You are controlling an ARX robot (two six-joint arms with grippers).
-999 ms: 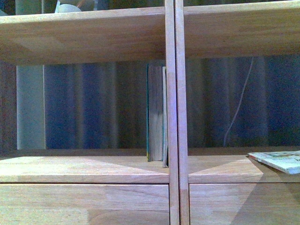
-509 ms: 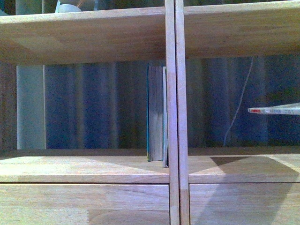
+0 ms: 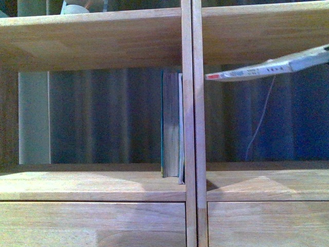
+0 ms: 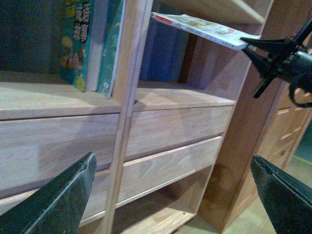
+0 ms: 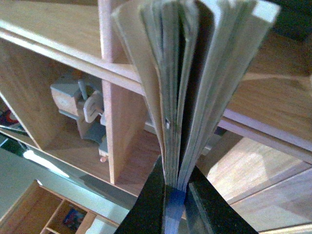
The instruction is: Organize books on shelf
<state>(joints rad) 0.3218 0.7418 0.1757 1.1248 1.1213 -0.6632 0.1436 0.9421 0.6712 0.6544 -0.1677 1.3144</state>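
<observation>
The shelf (image 3: 193,154) fills the front view. The dark teal book (image 3: 170,123) stands upright in the left compartment against the central divider, with the thin pale book (image 3: 180,128) beside it. Both also show in the left wrist view (image 4: 78,39). The thin paperback (image 3: 267,68) hangs nearly flat and slightly tilted high in the right compartment, its red band end near the divider. My right gripper (image 5: 174,180) is shut on the paperback (image 5: 195,73), whose pages fan apart; it shows in the left wrist view (image 4: 280,56). My left gripper (image 4: 170,195) is open and empty, low before the drawer fronts.
The upper shelf board (image 3: 92,38) lies just above the held paperback. Drawer fronts (image 3: 92,224) run below the compartments. A white cable (image 3: 262,118) hangs behind the right compartment. A grey clamp-like object (image 5: 83,107) shows in the right wrist view.
The paperback lay on the right compartment's floor earlier. It has risen to just under the upper board and moved left toward the divider. The standing books have not moved.
</observation>
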